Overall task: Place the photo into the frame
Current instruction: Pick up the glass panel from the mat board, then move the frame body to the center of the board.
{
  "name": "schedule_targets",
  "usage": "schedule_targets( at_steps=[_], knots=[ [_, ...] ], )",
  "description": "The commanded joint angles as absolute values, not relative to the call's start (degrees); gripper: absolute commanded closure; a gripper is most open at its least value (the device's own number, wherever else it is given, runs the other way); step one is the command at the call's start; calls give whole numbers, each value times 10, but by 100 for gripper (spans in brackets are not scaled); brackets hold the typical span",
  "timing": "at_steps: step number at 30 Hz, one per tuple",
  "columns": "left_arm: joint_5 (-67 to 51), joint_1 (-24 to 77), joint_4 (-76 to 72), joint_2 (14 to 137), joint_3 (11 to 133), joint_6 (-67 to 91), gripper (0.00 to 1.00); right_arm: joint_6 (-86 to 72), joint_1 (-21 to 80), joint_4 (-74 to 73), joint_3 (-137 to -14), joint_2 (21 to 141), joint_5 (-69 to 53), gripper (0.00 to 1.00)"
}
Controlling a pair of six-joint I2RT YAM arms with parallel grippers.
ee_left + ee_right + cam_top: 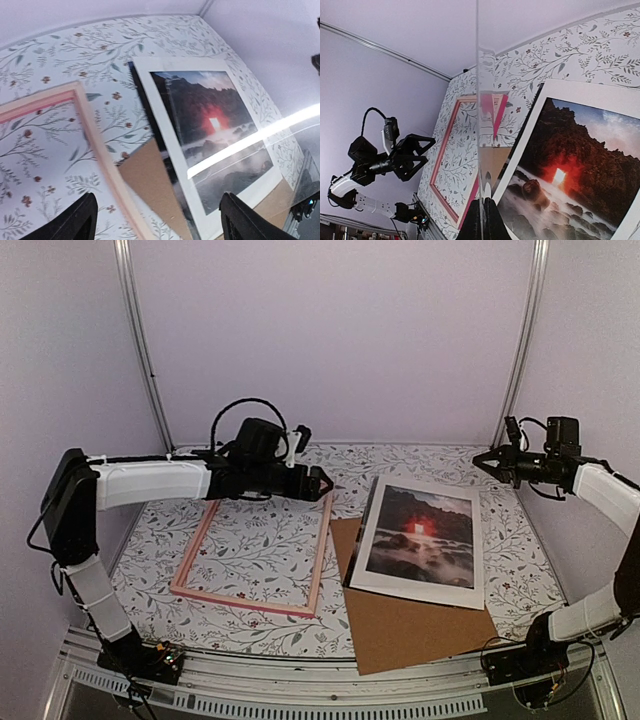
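Observation:
The photo (420, 530) lies right of centre under a white mat (478, 540), its dark edge showing along the mat's left side. It also appears in the wrist views, photo (210, 115) (570, 160). The pink frame (322, 550) (95, 145) (441, 150) lies flat to its left with only tablecloth inside. My left gripper (320, 483) (157, 197) hovers open over the frame's far right corner, nothing between its fingers. My right gripper (483, 462) (482, 202) is raised at the far right, shut on the edge of a clear pane (478, 75) (240, 147) held above the photo.
A brown backing board (400, 625) (145, 175) lies under the photo and mat and reaches the table's near edge. The white mat (165, 115) (530, 125) covers the print's border. Walls close in the back and both sides.

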State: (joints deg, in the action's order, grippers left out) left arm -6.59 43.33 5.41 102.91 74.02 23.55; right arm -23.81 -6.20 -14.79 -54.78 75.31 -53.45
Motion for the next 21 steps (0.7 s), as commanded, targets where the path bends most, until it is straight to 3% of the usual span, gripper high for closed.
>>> schedule_targets(
  at_steps=[1,9,21],
  knots=[
    [-36,338,82,967,664,229,12,-306,-37,-119,-588,734,-606,100],
    [31,193,119,900,570,218,7,-400,11,-39,-639,752,-644,100],
    [36,93,140,960,548,205,2,-465,79,47,-676,803,-665,100]
  ],
)
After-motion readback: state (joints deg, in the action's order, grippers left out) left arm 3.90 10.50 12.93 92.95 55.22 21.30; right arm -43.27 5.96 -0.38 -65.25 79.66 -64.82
